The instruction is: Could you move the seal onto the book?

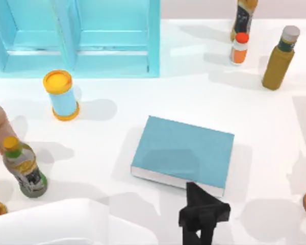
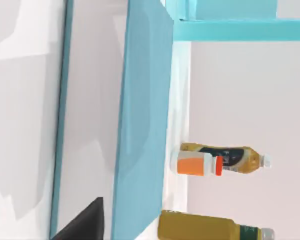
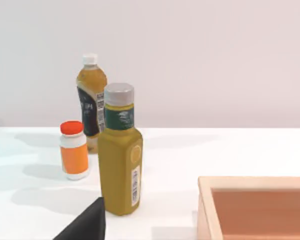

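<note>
The thick teal-blue book with white page edges lies flat at the middle of the white worktop. Its long axis runs roughly side to side in the top view, with the right end turned slightly toward the near edge.

My left arm's dark claw sits just beside the book's near long edge, toward its right corner, and points at the book. In the left wrist view the book's cover and pale page block stand close ahead of that claw. I cannot tell whether the left claw is spread, pressed together or pinching something, because its dark bulk hides the tip.

I also cannot tell where the small black-and-red seal is. It may be inside or under that dark bulk, but that is a guess.

My right arm is parked well off to the book's right. Its claw faces a squat olive-yellow bottle with a grey cap and a small white bottle with an orange label and cap. Its state cannot be told either.

The left arm is plainly the nearer one. If it carries the seal, the book lies straight ahead of the claw, across the short width of the cover. A short advance over the near edge would put the claw above bare cover, and the broad flat top leaves plenty of room to set the seal down. The risk is the claw catching the book's edge on the way in.
</note>
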Motion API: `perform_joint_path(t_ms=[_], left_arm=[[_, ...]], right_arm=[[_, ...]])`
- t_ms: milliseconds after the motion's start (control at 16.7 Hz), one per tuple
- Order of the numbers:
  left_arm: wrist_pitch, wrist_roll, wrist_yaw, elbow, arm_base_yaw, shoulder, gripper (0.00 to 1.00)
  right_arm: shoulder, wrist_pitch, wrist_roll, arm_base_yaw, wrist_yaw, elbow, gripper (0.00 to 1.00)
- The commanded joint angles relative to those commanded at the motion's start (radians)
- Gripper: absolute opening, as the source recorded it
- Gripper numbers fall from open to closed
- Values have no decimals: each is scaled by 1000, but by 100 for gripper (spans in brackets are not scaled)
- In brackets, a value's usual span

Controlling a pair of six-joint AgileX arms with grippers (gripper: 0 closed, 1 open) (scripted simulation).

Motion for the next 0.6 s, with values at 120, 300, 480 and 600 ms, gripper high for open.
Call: perform_joint_path(t_ms=[120,300,480,600], left_arm=[[21,27,7,2,20,-27,100],[105,148,36,-1,98,-136,100],[232,361,87,-27,221,-313,100],[332,559,135,-62,320,-460,100]], right_arm=[[0,0,0,0,0,0,100],[0,0,0,0,0,0,100],[0,0,0,0,0,0,100],[0,0,0,0,0,0,100]])
